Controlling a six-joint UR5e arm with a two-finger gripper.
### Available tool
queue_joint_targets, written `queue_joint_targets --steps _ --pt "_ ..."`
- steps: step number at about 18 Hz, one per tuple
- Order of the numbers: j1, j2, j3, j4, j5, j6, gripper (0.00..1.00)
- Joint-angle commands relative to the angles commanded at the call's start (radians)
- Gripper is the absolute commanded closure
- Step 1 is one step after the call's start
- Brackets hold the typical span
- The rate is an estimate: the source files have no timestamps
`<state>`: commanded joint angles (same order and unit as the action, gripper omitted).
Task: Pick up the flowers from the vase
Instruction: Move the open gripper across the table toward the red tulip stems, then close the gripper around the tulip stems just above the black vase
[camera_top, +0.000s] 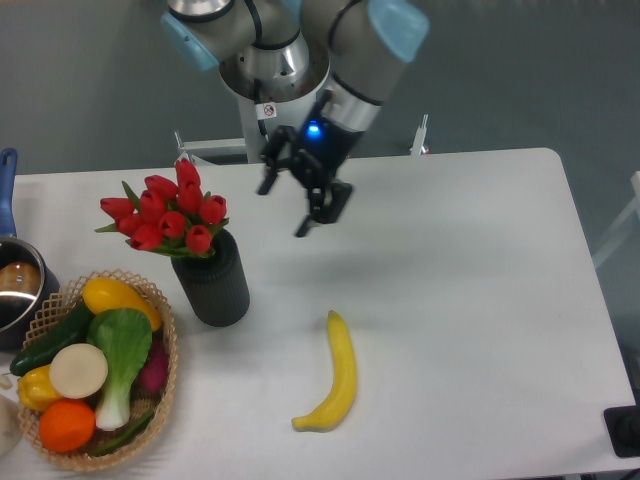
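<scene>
The flowers (167, 213), a bunch of red tulip buds with green leaves, stand in the vase (213, 279), a dark textured cylinder on the left part of the white table. My gripper (285, 209) hangs above the table to the right of the flowers, a hand's width from the nearest bud. Its fingers are spread apart and hold nothing. A blue light glows on the wrist above it.
A yellow banana (335, 374) lies in front of the vase to the right. A wicker basket (166, 340) of vegetables and fruit sits at the front left. A steel pot (18, 290) with a blue handle is at the left edge. The arm's base (270, 95) stands behind the table.
</scene>
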<state>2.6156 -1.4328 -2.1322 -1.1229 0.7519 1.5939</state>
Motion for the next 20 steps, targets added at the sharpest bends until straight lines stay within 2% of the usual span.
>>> queue_joint_targets --steps 4,9,14,15,18,20 --pt "-0.048 -0.012 -0.003 0.002 -0.08 -0.032 0.0" --pt "-0.051 -0.064 0.009 0.011 -0.132 -0.037 0.0" --pt "-0.051 -0.092 0.008 0.018 -0.198 -0.055 0.0" --pt "-0.051 -0.093 0.006 0.021 -0.213 -0.064 0.13" --pt "-0.051 -0.094 -0.002 0.023 -0.224 -0.077 0.66" --pt "-0.049 -0.09 -0.011 0.023 -0.224 -0.081 0.95"
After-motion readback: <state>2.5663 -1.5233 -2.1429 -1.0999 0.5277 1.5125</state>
